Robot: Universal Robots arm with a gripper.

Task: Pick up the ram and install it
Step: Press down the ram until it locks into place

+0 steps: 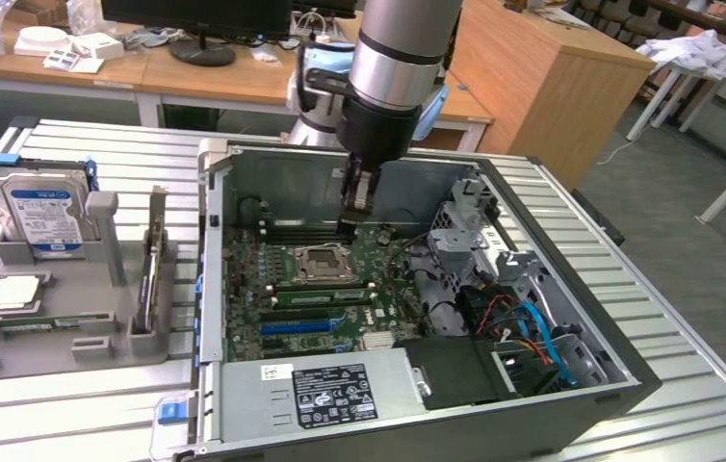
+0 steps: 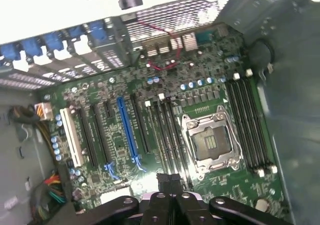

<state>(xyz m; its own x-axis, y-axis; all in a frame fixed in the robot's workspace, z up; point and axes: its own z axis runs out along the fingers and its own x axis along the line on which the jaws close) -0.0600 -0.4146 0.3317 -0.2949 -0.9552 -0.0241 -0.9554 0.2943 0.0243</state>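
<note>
The ram is a thin stick standing on edge in the grey holder, at the exterior view's left, outside the computer case. My gripper hangs inside the open case, high over the motherboard, over the end of the black memory slots on the near side of the processor socket. Its fingers are shut and I see nothing between them. In the wrist view the shut gripper points down at the motherboard, near the memory slots next to the empty socket.
A silver hard drive with a blue-white label and a square processor chip also sit in the holder. Cables and a drive cage fill the case at the exterior view's right. The power supply lies at the near end.
</note>
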